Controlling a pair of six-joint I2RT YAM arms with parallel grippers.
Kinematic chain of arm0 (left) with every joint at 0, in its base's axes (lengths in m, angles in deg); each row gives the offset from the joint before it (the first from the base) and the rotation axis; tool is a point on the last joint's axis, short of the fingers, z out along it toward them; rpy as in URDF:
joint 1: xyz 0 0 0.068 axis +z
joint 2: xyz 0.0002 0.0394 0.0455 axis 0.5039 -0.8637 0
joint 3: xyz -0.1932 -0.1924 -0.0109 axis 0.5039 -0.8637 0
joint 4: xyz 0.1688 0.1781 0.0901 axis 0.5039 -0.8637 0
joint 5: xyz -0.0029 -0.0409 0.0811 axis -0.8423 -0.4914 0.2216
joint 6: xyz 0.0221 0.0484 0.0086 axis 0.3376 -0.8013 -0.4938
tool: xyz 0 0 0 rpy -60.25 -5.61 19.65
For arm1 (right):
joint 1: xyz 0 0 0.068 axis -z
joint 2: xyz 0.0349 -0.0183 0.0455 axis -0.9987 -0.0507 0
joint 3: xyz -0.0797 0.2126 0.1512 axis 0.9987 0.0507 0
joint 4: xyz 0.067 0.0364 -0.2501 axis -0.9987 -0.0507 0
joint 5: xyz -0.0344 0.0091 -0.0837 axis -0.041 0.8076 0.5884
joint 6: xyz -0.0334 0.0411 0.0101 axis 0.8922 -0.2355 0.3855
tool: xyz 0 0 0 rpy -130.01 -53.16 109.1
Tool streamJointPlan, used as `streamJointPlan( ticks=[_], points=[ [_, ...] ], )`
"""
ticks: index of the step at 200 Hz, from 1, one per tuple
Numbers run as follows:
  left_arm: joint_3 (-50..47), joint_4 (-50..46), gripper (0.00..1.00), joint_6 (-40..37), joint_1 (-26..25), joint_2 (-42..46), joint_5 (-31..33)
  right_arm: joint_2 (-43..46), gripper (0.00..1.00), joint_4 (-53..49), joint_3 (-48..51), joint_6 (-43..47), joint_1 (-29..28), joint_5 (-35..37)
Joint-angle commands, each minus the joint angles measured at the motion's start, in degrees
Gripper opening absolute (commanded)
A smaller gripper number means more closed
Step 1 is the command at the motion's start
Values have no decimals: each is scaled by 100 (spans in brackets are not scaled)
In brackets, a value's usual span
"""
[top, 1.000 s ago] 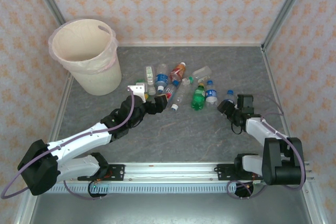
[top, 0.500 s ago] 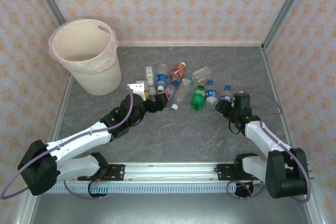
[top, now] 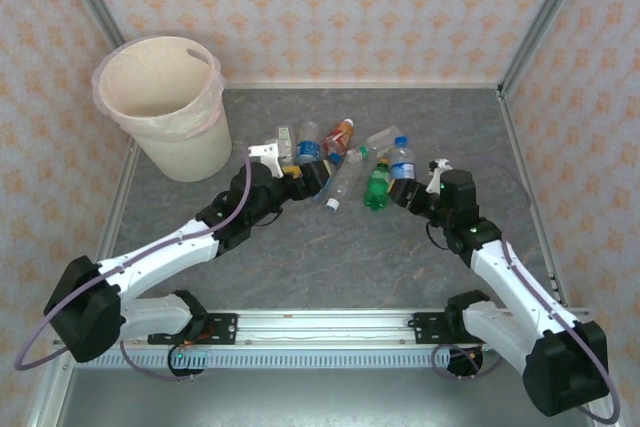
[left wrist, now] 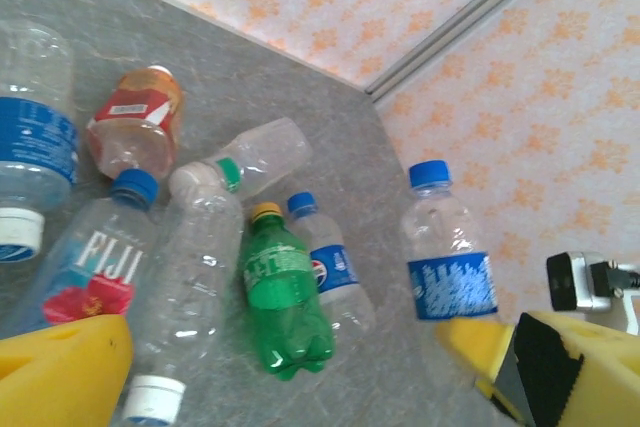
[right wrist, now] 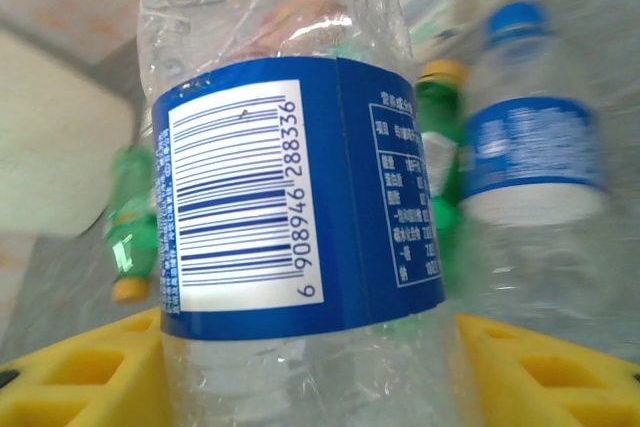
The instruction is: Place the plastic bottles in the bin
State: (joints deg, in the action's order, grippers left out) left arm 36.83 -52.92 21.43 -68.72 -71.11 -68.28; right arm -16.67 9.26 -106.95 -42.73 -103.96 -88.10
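Observation:
The plastic bottles lie in a loose heap at mid-table: clear, green and one orange. My right gripper is shut on a clear bottle with a blue label, held upright at the heap's right edge. Close up, that blue-label bottle sits between the yellow fingers. My left gripper stands open over the heap's left part. Its view shows a green bottle and a clear white-capped bottle lying between its spread fingers. The bin stands at the far left.
An orange bottle, a Fiji bottle and a Pepsi-label bottle lie among the others. Patterned walls close off the back and both sides. Bare grey table stretches between the heap and the arm bases.
My right gripper has closed on the blue-label bottle and carried it up and to the left. My left arm has risen a little and moved slightly right above the heap, still open.

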Motion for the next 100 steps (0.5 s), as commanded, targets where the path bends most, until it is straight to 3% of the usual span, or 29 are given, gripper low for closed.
streamJointPlan(
  ticks=[1,40,100],
  points=[
    [411,302,99,260,41,-108,-394,-113,63,249,-373,96,-317,-851],
    [704,264,99,217,105,-140,-420,-575,64,332,-877,-550,-568,-1789],
    [1215,517,93,671,339,-619,-1063,-640,66,464,-1328,-745,-915,-2351]
  ],
)
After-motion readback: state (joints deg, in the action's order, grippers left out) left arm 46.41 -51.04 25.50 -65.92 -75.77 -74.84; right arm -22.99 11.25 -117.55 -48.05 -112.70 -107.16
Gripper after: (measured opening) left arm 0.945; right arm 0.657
